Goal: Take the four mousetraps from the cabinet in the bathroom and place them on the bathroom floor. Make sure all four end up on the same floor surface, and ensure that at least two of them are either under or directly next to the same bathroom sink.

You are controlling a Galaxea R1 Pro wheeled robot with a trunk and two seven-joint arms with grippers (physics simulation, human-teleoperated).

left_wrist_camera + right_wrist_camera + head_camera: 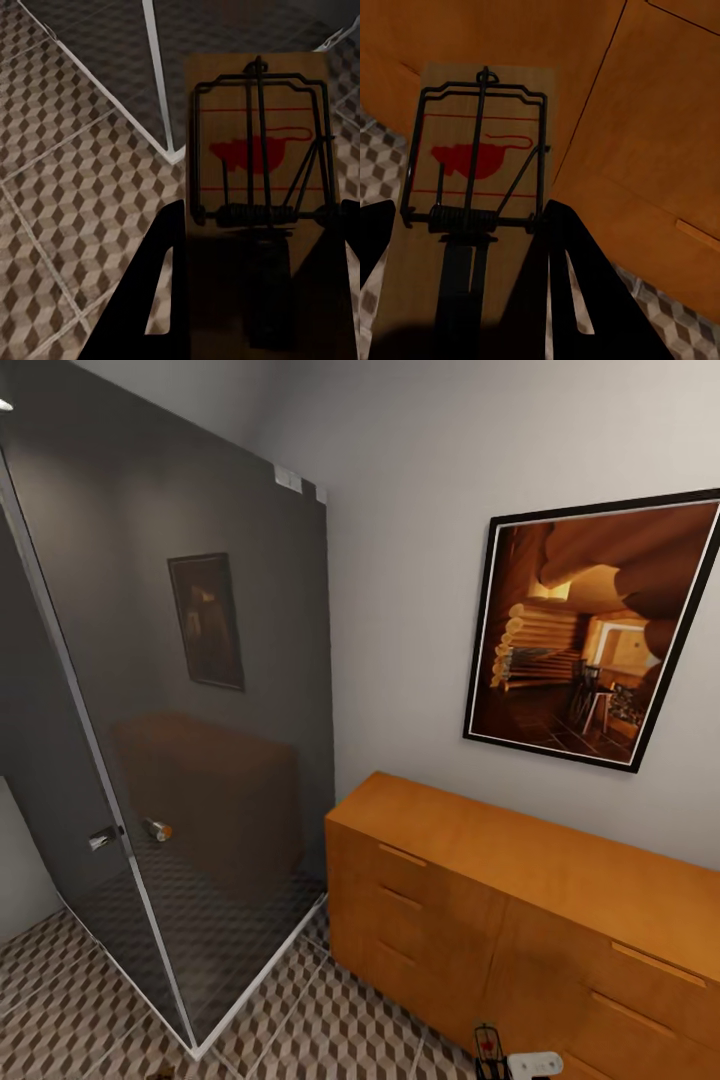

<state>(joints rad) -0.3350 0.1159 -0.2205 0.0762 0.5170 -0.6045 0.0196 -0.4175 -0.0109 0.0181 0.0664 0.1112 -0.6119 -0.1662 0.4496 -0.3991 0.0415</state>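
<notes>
Mousetraps are riding one in each gripper: you are carrying a left trap (259, 157) over the bathroom floor (67, 187) beside the shower glass, and a right trap (476, 180) before the cabinet (520, 900), jaws closed on both boards. Next, I judge, you are heading sinkward. Counted: two traps, one cabinet.
</notes>
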